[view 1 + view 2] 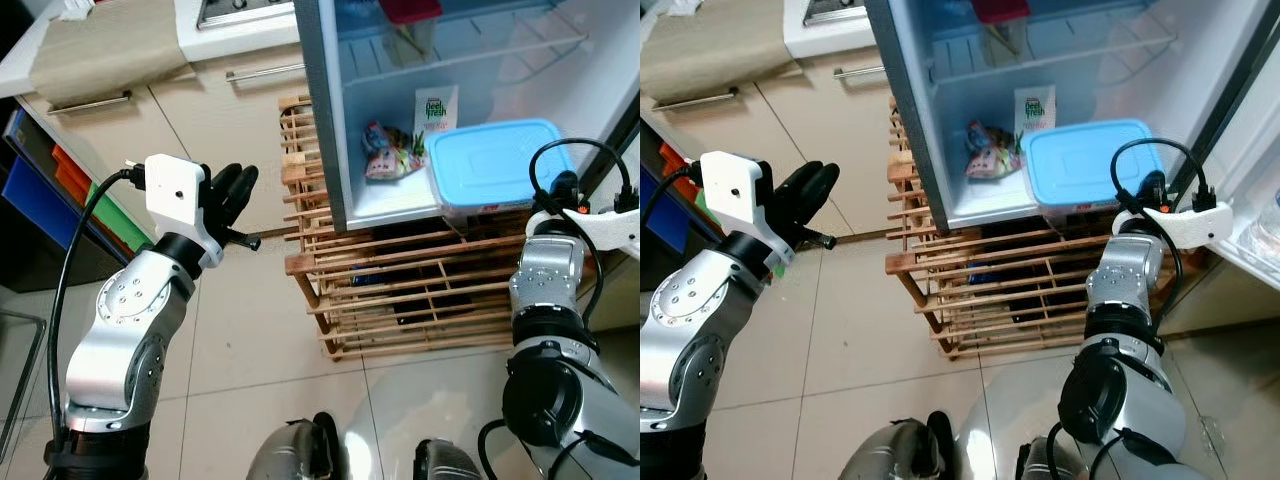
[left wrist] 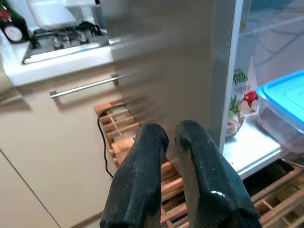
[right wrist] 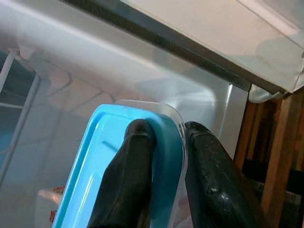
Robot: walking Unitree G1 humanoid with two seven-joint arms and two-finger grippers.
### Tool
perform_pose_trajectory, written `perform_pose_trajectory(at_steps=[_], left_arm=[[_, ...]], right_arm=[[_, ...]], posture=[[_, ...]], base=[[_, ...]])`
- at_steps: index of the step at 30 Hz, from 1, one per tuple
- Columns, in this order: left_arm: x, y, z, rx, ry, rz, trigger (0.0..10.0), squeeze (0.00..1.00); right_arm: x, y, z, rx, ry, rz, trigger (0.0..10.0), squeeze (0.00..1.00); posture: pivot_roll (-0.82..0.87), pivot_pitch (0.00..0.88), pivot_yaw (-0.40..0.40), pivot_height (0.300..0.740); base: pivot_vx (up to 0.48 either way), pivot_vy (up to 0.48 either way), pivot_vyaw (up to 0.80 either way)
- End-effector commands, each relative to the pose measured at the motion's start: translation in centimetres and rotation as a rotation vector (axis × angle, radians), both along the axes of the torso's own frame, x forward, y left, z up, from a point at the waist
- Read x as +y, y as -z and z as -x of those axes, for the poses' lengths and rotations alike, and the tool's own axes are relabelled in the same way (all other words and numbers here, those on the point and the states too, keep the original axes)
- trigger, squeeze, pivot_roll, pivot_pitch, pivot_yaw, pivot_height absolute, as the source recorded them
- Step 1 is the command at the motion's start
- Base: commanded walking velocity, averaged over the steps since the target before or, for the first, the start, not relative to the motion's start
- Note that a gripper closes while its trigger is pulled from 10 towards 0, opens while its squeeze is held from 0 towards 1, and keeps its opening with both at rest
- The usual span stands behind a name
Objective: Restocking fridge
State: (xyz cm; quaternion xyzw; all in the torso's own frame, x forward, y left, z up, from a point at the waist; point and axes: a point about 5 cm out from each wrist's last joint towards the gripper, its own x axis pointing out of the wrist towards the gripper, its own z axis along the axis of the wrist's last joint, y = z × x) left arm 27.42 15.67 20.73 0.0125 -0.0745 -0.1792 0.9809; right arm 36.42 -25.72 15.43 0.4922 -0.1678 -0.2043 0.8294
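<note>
One blue-lidded food container [image 1: 498,162] sits half on the bottom shelf of the open fridge [image 1: 322,120], its near end jutting past the shelf edge over a wooden crate rack [image 1: 400,285]. It appears partly stocked and not yet pushed fully inside. Snack packets [image 1: 388,152] already lie deeper on that shelf. The right hand [image 3: 167,156] pinches the lid's rim between its fingers. The left hand [image 1: 232,192] hovers beside the fridge wall, fingers pressed together, empty.
</note>
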Motion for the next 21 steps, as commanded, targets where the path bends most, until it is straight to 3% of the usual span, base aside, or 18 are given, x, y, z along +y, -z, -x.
perform_pose_trajectory(at_steps=[1,13,14,15,17,21], left_arm=[[0.6,-0.3,0.4,0.0,-0.016,-0.009,10.0,0.0],[0.8,-0.8,0.9,0.009,-0.021,-0.023,10.0,0.0],[0.7,-0.8,0.9,0.011,-0.021,-0.024,10.0,0.0],[0.4,-0.9,1.1,0.011,-0.003,-0.029,10.0,0.0],[0.1,-0.9,1.3,0.011,0.027,-0.036,10.0,0.0],[-2.2,-0.5,2.7,0.036,0.22,-0.079,10.0,0.0]], right_arm=[[0.8,1.3,-0.1,0.052,-0.02,-0.055,0.0,0.0],[1.8,-1.8,-1.5,-0.062,-0.118,0.062,0.1,0.0],[1.8,-1.9,-1.5,-0.063,-0.121,0.063,2.7,0.0],[2.0,-2.1,-1.7,-0.066,-0.14,0.079,10.0,0.0],[2.2,-2.2,-1.8,-0.062,-0.155,0.095,10.0,0.0],[2.5,-2.5,-2.2,-0.031,-0.18,0.151,10.0,0.0]], posture=[[0.13,0.272,0.208,0.74],[0.14,0.296,0.211,0.74],[0.14,0.299,0.208,0.74],[0.14,0.303,0.205,0.74],[0.14,0.304,0.204,0.74],[0.14,0.308,0.197,0.74]], base=[[0.0,0.0,0.0],[0.0,0.0,0.0],[0.0,0.0,0.0],[0.0,0.0,0.0],[0.0,0.0,0.0],[0.0,0.0,0.0]])
